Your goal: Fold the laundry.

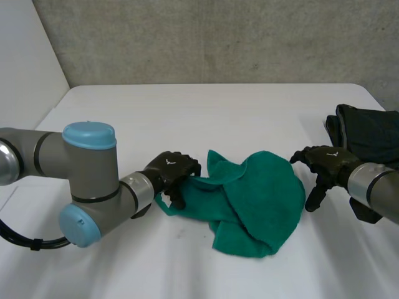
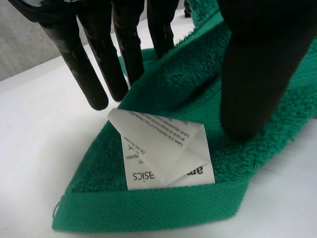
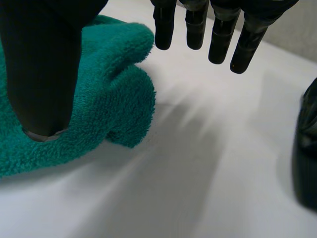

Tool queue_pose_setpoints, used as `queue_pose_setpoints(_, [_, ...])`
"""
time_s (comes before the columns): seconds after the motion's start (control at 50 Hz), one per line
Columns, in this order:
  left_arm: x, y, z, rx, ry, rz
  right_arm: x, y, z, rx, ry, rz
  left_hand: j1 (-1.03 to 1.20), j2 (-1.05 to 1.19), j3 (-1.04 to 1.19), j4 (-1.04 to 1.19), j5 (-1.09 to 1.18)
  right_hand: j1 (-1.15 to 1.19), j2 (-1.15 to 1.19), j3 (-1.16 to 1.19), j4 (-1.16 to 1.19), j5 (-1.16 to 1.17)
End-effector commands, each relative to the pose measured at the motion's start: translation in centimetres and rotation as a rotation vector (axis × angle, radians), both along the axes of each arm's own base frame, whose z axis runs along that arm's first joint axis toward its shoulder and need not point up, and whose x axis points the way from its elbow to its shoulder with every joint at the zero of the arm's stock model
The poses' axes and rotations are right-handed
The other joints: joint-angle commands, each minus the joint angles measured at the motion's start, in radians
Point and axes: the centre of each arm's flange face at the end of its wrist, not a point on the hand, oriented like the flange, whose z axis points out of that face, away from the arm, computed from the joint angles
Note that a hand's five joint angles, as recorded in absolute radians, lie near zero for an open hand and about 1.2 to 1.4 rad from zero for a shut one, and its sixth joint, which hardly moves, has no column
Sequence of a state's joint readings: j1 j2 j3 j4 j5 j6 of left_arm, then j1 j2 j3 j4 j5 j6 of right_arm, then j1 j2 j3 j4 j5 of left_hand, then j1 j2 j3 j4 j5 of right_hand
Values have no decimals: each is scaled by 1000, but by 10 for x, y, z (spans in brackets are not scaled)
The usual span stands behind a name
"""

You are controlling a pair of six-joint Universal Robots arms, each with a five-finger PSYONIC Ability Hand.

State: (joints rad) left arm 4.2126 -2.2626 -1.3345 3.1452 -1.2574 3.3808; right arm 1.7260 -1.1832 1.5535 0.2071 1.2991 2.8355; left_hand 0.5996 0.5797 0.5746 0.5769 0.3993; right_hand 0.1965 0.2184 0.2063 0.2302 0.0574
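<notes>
Green towel [image 1: 262,199] is lying bunched on the white table [image 1: 187,112], one flap doubling over its middle, not yet laid flat. Left hand [image 1: 171,169] is sitting at the towel's left corner, the one carrying the white care label [image 2: 158,148]. Its thumb [image 2: 262,74] is over the near face of the cloth while the straight fingers [image 2: 81,74] are still wide apart from it at the far face, so it is not yet pinching that corner. Right hand [image 1: 327,161] is hovering just beside the towel's right edge, fingers [image 3: 220,34] hanging straight and spread off the cloth, thumb [image 3: 44,64] over the pile, holding nothing. Dark garment [image 1: 368,131] is resting beyond the towel's right side, apart from it. Judgement: thick terry, so it is looking soft, limp and light, grippy rather than slick, nothing fragile; it is likely going to sag and drag wherever unsupported. The hemmed corners are looking like the best holds, the band being firmer there. The right hand is needing a corner on the towel's right side, which cannot be picked out in the bunching, before any lift and spread.
</notes>
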Motion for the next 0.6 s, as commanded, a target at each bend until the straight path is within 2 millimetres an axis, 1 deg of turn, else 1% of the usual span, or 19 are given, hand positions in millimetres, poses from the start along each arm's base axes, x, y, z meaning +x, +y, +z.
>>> queue_pose_setpoints(0.02, [-3,-1,-5,7,-6,-5,-7,-26,-5,130,-147,-18,684,704,709,707,710,-22,-44,-32,-56,-57])
queue_pose_setpoints(0.04, [-3,-1,-3,-1,-7,-2,-6,-27,-7,143,-159,-14,796,815,821,818,821,-22,-44,-32,-56,-57])
queue_pose_setpoints(0.1, [-2,-3,-1,-10,-12,19,-3,-33,-13,202,-187,-21,797,817,822,819,822,-22,-44,-32,-56,-57])
queue_pose_setpoints(0.16, [1,-7,15,-59,-10,58,0,-37,-17,246,-194,-20,797,817,822,819,822,-22,-44,-32,-56,-57])
queue_pose_setpoints(0.2, [5,-8,33,-113,-7,79,1,-41,-25,290,-189,-21,797,817,822,819,822,-22,-44,-32,-56,-57])
queue_pose_setpoints(0.24, [6,-8,40,-141,-10,81,1,-46,-29,306,-190,-23,797,817,822,819,822,-22,-44,-32,-56,-57])
queue_pose_setpoints(0.26, [6,-8,47,-170,-15,76,4,-49,-34,318,-188,-20,797,817,822,819,822,-22,-44,-32,-56,-57])
queue_pose_setpoints(0.3, [6,-8,52,-196,-22,67,10,-50,-38,325,-180,-6,797,817,822,819,822,-22,-44,-32,-56,-57])
queue_pose_setpoints(0.32, [7,-9,54,-210,-25,65,17,-49,-39,322,-179,14,797,817,822,819,822,-22,-44,-32,-56,-57])
queue_pose_setpoints(0.34, [7,-11,59,-242,-28,63,27,-48,-37,306,-174,40,797,817,822,819,822,232,210,222,198,196])
queue_pose_setpoints(0.38, [6,-15,66,-287,-21,64,35,-50,-31,270,-179,61,797,817,822,819,822,708,686,698,674,673])
queue_pose_setpoints(0.4, [6,-17,69,-308,-16,68,40,-55,-22,225,-189,69,797,817,822,819,822,1195,1173,1185,1161,1159])
queue_pose_setpoints(0.46, [9,-36,88,-429,13,114,46,-69,0,106,-202,70,797,817,822,819,822,1200,1178,1190,1166,1164])
queue_pose_setpoints(0.48, [10,-43,95,-476,23,135,49,-78,19,2,-211,71,797,817,822,819,822,1200,1178,1190,1166,1164])
queue_pose_setpoints(0.5, [11,-54,108,-556,43,168,51,-82,29,-51,-216,77,797,817,822,819,822,1200,1178,1190,1166,1164])
queue_pose_setpoints(0.54, [11,-65,125,-655,76,203,59,-86,53,-175,-230,100,797,817,822,819,822,1200,1178,1190,1166,1164])
queue_pose_setpoints(0.56, [11,-71,135,-709,96,222,70,-86,77,-299,-254,131,797,817,822,819,822,1200,1178,1190,1166,1164])
queue_pose_setpoints(0.58, [13,-80,154,-807,141,273,75,-86,89,-362,-267,146,797,817,822,819,822,1200,1178,1190,1166,1164])
queue_pose_setpoints(0.6, [14,-82,166,-858,167,294,79,-86,100,-427,-282,160,797,817,822,819,822,1200,1178,1190,1166,1164])
